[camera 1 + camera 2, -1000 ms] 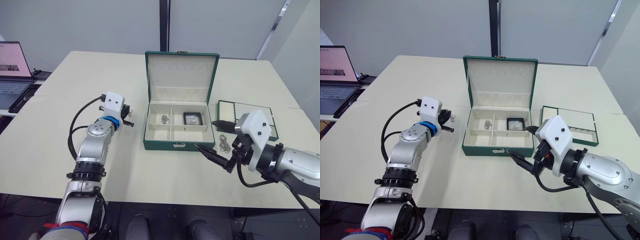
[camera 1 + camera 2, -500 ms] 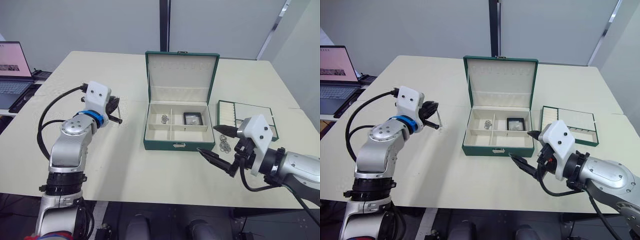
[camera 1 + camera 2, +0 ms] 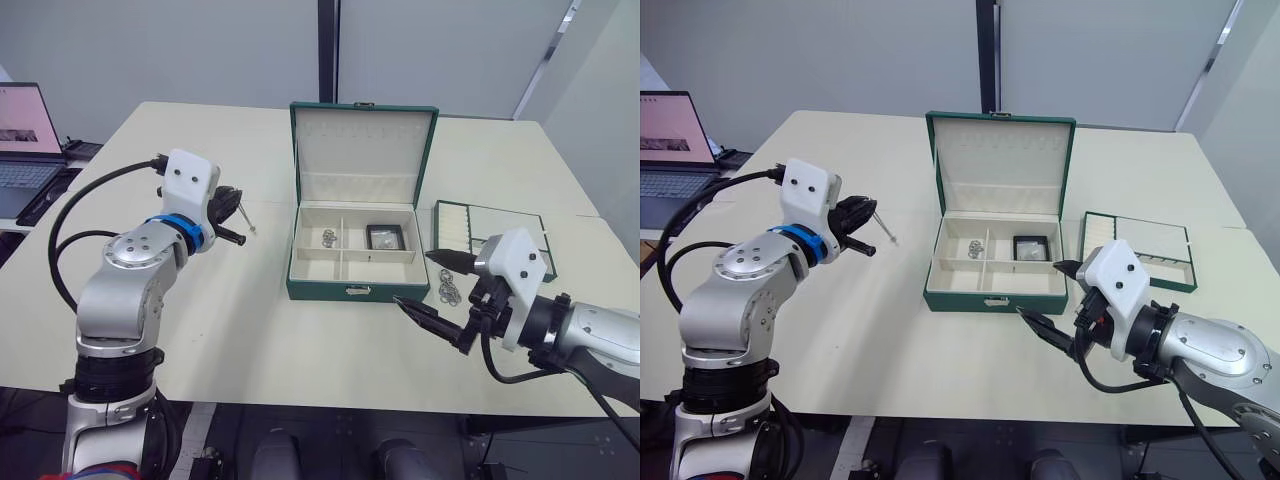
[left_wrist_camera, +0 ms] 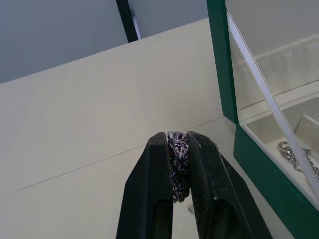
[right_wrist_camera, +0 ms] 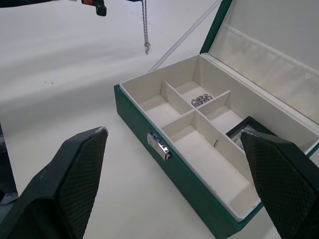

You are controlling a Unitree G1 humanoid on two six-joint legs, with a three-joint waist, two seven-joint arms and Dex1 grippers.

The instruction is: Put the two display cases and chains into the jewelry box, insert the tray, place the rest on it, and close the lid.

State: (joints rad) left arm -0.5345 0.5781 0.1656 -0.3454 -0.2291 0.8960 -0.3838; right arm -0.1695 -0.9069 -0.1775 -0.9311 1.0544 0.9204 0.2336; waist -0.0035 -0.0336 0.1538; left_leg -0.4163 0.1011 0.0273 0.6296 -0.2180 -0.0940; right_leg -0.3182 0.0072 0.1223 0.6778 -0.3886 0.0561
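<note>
Left gripper (image 4: 180, 144) pinches a silver chain (image 3: 885, 228) above the worktop (image 3: 250, 330), left of the open jewelry box (image 3: 350, 255). Carry it over a free compartment (one already holds chain) before releasing. Right gripper (image 3: 432, 281) spread wide, empty.

Three chains are showing: one (image 3: 885, 228) left of the jewelry box (image 3: 358, 240), one (image 3: 328, 237) inside it, one (image 3: 449, 288) at its right. One display case (image 3: 384, 236) and one tray (image 3: 495, 238) are showing.
</note>
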